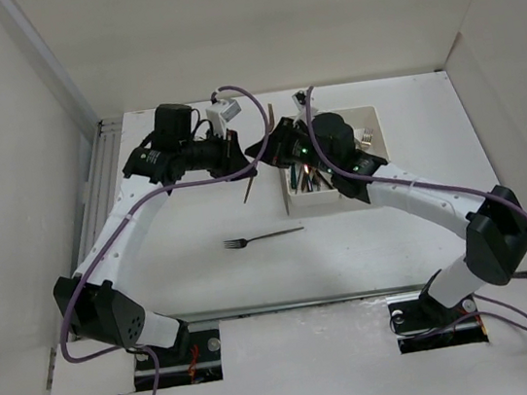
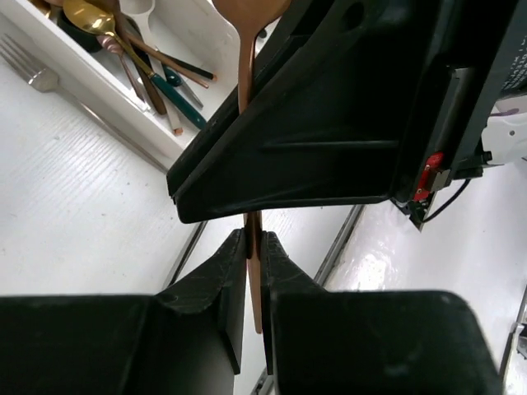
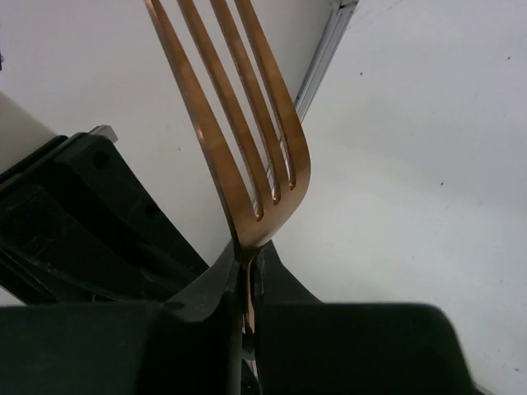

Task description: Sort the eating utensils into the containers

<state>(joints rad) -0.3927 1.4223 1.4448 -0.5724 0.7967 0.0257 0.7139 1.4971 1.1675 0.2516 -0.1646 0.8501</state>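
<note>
Top view: left gripper (image 1: 235, 154) and right gripper (image 1: 274, 147) sat just left of the containers (image 1: 376, 121), copper fork (image 1: 249, 192) held between them. Dark fork (image 1: 264, 237) lay on counter (image 1: 186, 277), nearer the arm bases than the containers.

Left wrist: jaws clamped on copper fork handle; stored utensils (image 2: 89, 16) lay inside the containers.

Right wrist: jaws pinched copper fork (image 3: 265, 216) at its neck, head upward.
</note>
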